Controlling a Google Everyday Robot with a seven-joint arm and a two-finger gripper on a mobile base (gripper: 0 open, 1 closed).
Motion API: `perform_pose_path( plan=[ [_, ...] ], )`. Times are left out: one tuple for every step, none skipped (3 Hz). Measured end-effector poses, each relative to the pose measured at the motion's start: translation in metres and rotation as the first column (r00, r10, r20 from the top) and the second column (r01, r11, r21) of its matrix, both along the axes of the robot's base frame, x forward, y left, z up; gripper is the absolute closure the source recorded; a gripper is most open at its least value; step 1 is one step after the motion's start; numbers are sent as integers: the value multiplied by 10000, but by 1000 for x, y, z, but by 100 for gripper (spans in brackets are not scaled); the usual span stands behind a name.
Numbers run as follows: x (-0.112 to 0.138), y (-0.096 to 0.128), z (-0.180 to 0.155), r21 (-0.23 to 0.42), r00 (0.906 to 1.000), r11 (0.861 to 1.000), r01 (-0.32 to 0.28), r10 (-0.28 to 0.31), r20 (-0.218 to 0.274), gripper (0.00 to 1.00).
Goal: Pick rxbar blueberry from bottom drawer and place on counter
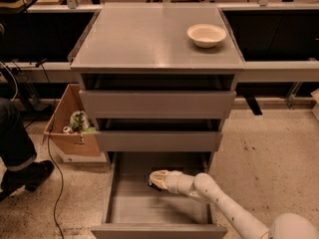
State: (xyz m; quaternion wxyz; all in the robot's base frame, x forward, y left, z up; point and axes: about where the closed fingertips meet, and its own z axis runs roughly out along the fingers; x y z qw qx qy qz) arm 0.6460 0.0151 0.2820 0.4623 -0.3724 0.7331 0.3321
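The bottom drawer [124, 210] is pulled open below the two shallower drawers. My gripper [158, 179] is inside it, near the drawer's middle and toward the back, on the end of the white arm coming in from the lower right. A small dark shape [153, 184] shows right at the gripper's tip; it may be the rxbar blueberry, but I cannot tell for sure, nor whether it is held. The grey counter [144, 39] tops the cabinet.
A white bowl [206, 35] stands on the counter at the right. A cardboard box [70, 126] with items sits on the floor left of the cabinet. A person's leg and shoe [20, 166] are at far left, with a cable on the floor. Workbenches stand behind.
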Motion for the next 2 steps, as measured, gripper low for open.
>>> perform_pose_path(
  plan=[
    [-20, 7, 8, 420, 9969, 9964, -738, 748, -228, 100],
    [-20, 7, 8, 420, 9969, 9963, -743, 753, -228, 100]
  ],
)
